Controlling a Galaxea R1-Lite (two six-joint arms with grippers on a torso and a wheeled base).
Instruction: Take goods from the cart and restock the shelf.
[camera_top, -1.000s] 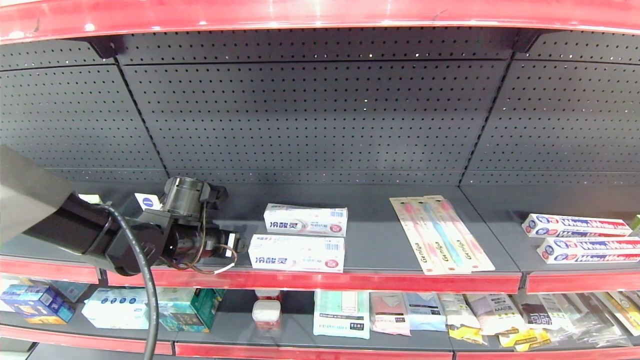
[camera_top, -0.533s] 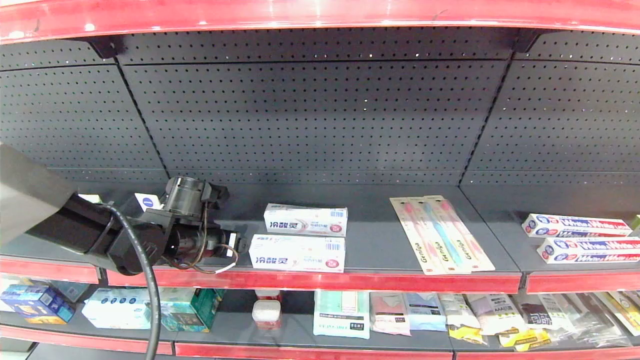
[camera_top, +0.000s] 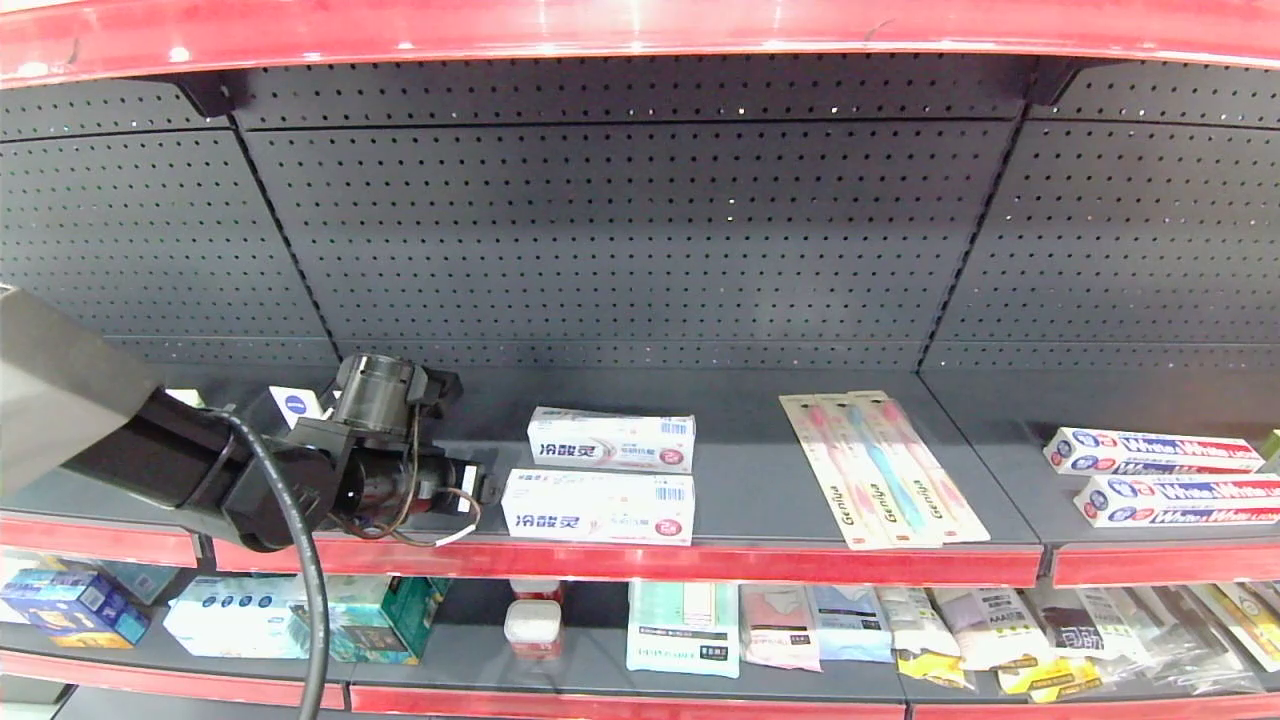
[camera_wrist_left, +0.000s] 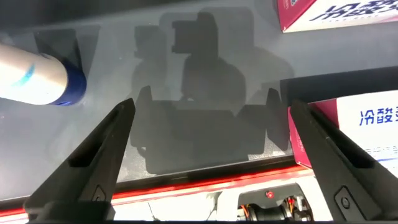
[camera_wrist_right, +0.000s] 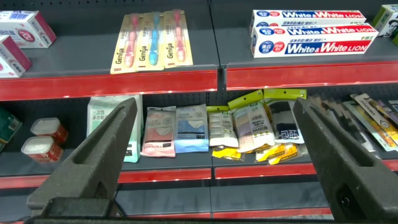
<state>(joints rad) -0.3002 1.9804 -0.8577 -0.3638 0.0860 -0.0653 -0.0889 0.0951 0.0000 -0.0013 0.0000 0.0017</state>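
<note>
The left gripper (camera_top: 478, 490) sits low on the shelf (camera_top: 750, 470), fingers spread wide and empty, just beside the front toothpaste box (camera_top: 597, 507), which lies flat and looks placed. There is bare shelf between the box and the toothbrush packs (camera_top: 885, 470). The right gripper (camera_wrist_right: 214, 102) is wide open and empty, so more restocking is likely needed.

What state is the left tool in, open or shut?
Open. The left tool has its fingers wide apart above the shelf, nothing between them.
</note>
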